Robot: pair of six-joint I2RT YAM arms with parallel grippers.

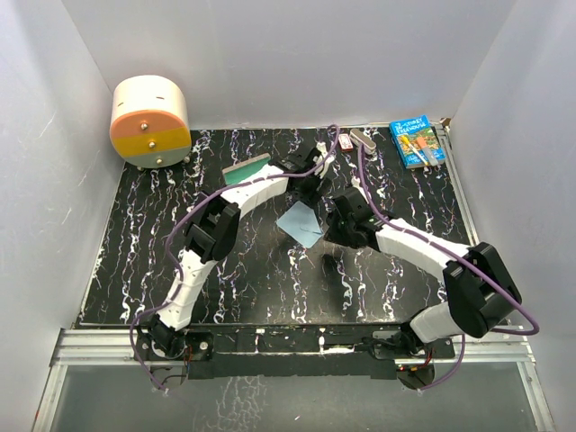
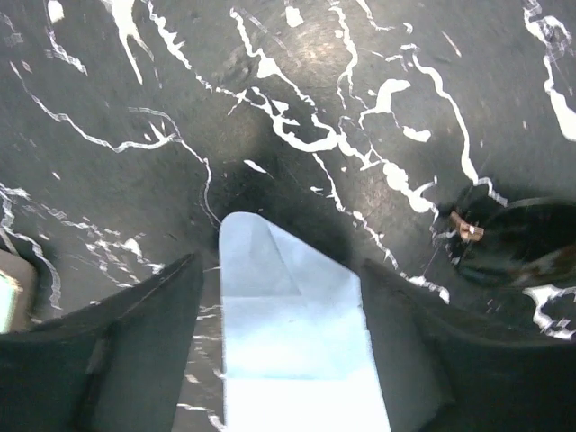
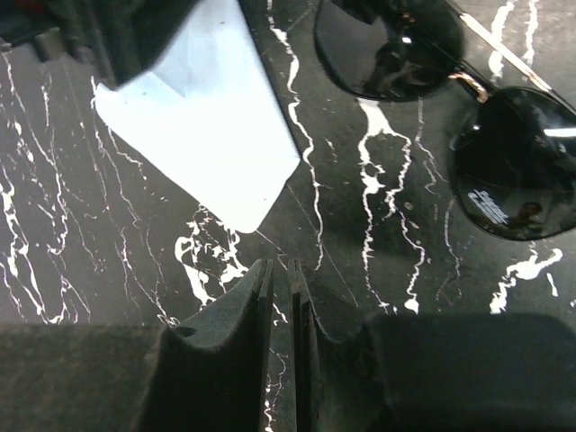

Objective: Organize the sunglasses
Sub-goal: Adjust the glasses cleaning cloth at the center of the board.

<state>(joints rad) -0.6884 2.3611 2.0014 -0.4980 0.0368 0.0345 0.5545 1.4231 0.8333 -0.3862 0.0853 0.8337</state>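
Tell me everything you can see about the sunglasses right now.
The sunglasses are a small, glossy black, plastic-looking pair with two dark roundish lenses that mirror the surroundings, joined by a brass-coloured bridge. They rest on the black, white-veined table. The right wrist view cuts them off at its edge, so whether the arms are folded is unclear. Nothing grips them: the shut right gripper is apart from them, and the light-blue cloth lies beside them without touching.

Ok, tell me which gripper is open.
The left gripper: its fingers stand wide apart either side of the light-blue cloth, while the right gripper has its fingers pressed together on nothing.
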